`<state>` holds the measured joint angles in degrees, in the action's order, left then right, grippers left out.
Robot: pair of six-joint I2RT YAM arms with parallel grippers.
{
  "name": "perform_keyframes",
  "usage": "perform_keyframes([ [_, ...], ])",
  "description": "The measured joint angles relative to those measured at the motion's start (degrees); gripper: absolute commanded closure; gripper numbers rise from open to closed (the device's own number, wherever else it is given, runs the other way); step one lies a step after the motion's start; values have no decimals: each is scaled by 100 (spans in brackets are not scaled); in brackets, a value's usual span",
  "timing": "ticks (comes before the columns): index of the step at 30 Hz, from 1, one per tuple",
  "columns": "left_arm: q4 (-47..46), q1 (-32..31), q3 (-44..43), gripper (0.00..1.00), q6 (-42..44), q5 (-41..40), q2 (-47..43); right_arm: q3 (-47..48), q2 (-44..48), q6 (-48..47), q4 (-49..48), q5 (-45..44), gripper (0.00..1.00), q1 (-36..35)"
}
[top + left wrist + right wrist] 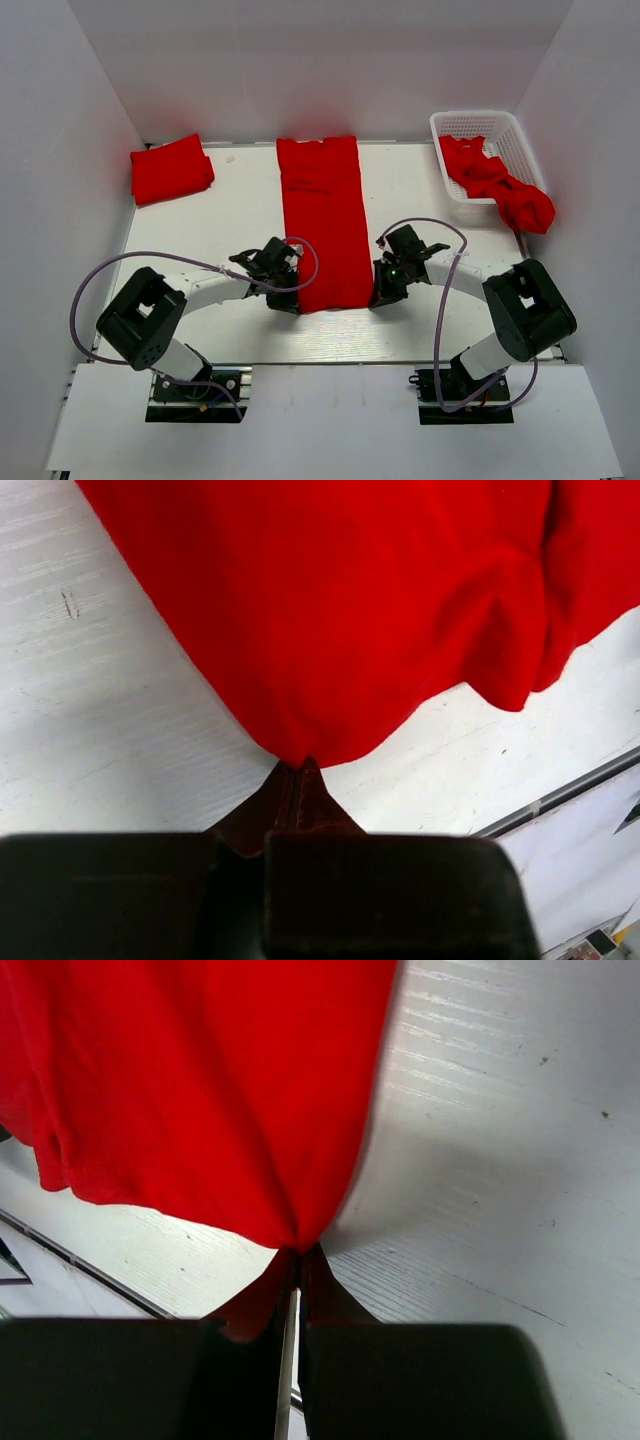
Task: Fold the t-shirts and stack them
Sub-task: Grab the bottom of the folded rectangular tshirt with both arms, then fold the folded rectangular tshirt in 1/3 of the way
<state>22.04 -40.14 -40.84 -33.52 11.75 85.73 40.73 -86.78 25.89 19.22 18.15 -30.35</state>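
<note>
A red t-shirt lies as a long narrow strip down the middle of the table. My left gripper is shut on its near left corner, seen in the left wrist view with the cloth hanging from the tips. My right gripper is shut on its near right corner, seen in the right wrist view with the cloth pinched. A folded red t-shirt lies at the back left. Crumpled red t-shirts fill and spill from the basket.
A white lattice basket stands at the back right. White walls enclose the table on three sides. The table's near edge runs close behind both grippers.
</note>
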Motion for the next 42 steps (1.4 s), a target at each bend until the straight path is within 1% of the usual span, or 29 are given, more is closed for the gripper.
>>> perform_keyframes([
  [5, 70, -13, -20, 100, 2, -15, -24, -2, 44, -92, 15, -13, 100, 0],
  [10, 358, -24, -46, 100, 4, -98, -306, -9, 492, -131, 37, -17, 100, -4],
  [14, 636, -20, -358, 100, 4, -208, -380, -2, 726, -173, 26, -20, 100, -7],
  [22, 802, 68, -741, 100, -11, -251, -378, 223, 734, -260, 59, -83, 100, -7],
  [24, 909, 70, -960, 100, -46, -361, -348, 358, 734, -286, 70, -144, 100, -4],
  [29, 1058, 177, -1895, 100, -157, -807, -98, 1088, 590, -393, 155, -487, 100, 2],
  [34, 1233, 608, -2721, 100, -251, -1231, 398, 2048, 2, -433, 162, -804, 100, 111],
  [38, 1327, 1056, -3117, 100, -278, -1388, 881, 2820, -632, -496, 177, -953, 100, 264],
  [42, 1309, 1408, -3333, 100, -197, -1425, 1241, 3429, -1222, -551, 201, -1047, 100, 452],
])
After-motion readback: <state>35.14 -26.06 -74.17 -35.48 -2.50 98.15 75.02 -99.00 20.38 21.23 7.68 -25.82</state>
